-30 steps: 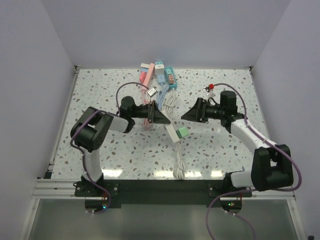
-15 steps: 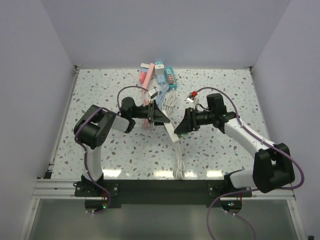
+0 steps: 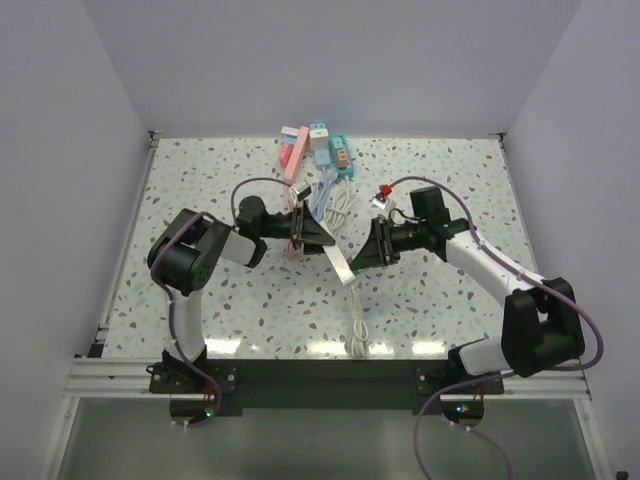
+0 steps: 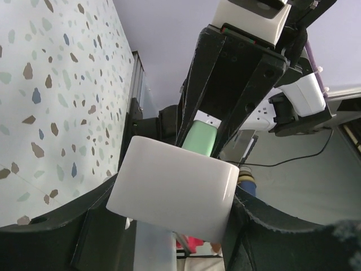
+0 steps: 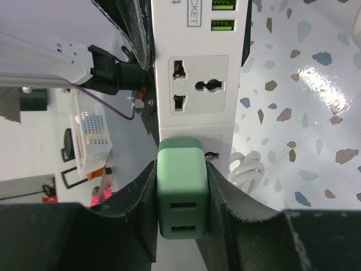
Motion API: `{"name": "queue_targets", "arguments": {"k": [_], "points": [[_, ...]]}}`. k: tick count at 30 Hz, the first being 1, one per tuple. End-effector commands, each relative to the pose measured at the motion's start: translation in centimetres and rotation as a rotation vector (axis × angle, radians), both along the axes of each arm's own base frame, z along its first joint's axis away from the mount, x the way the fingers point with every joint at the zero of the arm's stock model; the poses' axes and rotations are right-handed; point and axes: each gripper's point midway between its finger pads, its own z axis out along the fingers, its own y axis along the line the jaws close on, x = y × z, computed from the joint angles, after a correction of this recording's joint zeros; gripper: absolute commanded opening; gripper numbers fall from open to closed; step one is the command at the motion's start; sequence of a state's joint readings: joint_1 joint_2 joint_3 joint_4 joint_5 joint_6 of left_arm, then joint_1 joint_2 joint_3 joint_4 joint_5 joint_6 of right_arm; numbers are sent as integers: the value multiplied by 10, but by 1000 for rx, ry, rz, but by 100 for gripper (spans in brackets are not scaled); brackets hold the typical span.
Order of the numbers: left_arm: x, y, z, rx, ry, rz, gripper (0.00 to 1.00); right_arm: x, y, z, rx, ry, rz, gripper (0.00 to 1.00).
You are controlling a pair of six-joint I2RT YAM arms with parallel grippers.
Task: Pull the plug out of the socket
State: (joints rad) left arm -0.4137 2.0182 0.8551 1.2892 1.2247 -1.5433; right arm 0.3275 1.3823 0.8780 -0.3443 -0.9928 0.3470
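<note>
Right gripper [image 5: 181,169]: fingers pressed on both sides of green plug [image 5: 180,189], which sits in a socket of the strip [image 5: 194,73], mid-table. Left gripper [image 3: 318,236]: clamped on strip's far-left end. Strip: white, two green USB ports [image 5: 224,24], partial print "CKET" and "4". Plug: two USB slots.

A speckled table [image 3: 200,180] carries a heap at its upper middle: a pink strip [image 3: 290,150], a teal strip [image 3: 341,156] and a white-and-blue adapter [image 3: 319,137]. Just below them lies a coiled white cable [image 3: 343,205].
</note>
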Motion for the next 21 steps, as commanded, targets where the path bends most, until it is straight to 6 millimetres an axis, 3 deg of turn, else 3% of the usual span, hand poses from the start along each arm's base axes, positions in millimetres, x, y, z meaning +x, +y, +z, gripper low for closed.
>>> {"name": "queue_targets", "arguments": {"k": [1,4,7,10,12,16,21], "points": [[-40,19,35,-172,-367,-82,0,33,-14,7,-19,-46,-65,0],[-56,26,24,-148,-352,-96,0,68,-39,14,7,-48,-184,0],[-64,30,18,-137,-341,-99,0,90,-55,16,-8,-51,-247,0],[-64,30,16,-135,-339,-98,0,103,-54,18,-1,-42,-244,0],[-62,29,17,-137,-340,-97,0,105,-52,23,9,-29,-226,0],[-59,28,24,-148,-359,-92,0,111,-61,6,-78,-19,-259,0],[-52,27,34,-169,-367,-47,0,98,-62,-2,-92,32,-265,0]]}}
